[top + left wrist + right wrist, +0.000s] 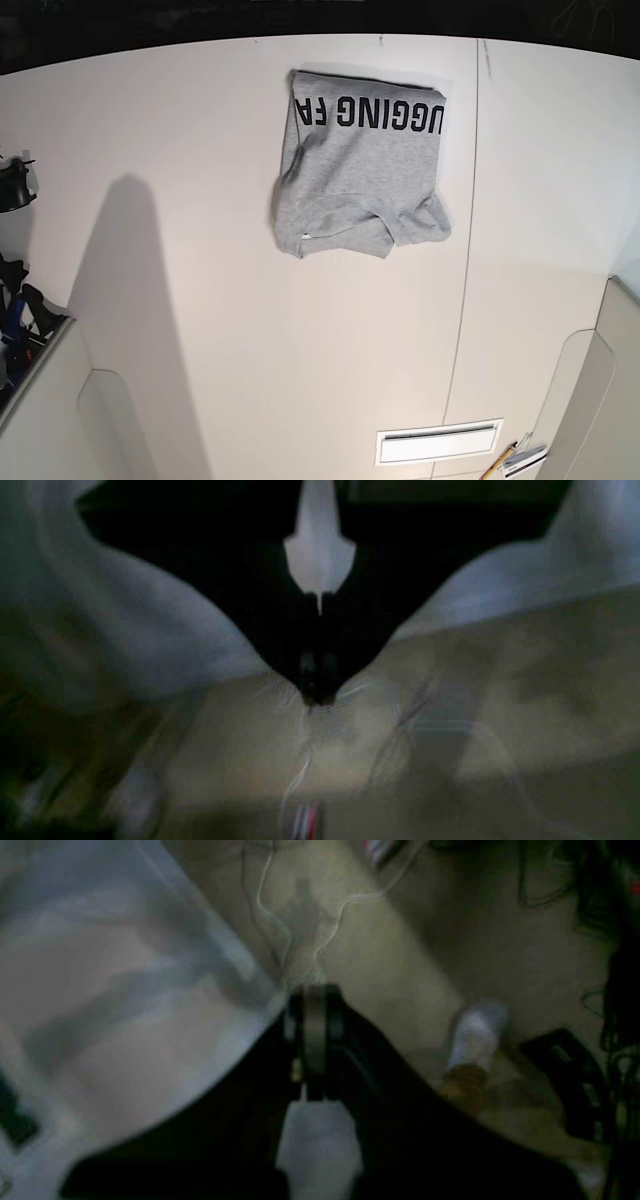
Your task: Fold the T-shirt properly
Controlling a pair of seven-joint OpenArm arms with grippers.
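Note:
The T-shirt [360, 165] lies on the white table [200, 300] at the far middle, folded into a rough rectangle. Black block lettering runs upside down along its far edge, and its near edge is rumpled. Neither arm shows in the base view. The left wrist view is blurred; there my left gripper [317, 700] is shut with its dark fingertips together and nothing between them, hanging over a beige floor. In the right wrist view my right gripper [312, 992] is also shut and holds nothing, beside a pale surface [115, 990]. The shirt is in neither wrist view.
A thin seam [468, 250] runs down the table's right part. A white slotted plate [438, 442] and a pencil-like item [505, 460] sit at the front right. Dark gear [12, 185] stands off the left edge. White cables [280, 930] and a white shoe-like shape [477, 1032] lie on the floor.

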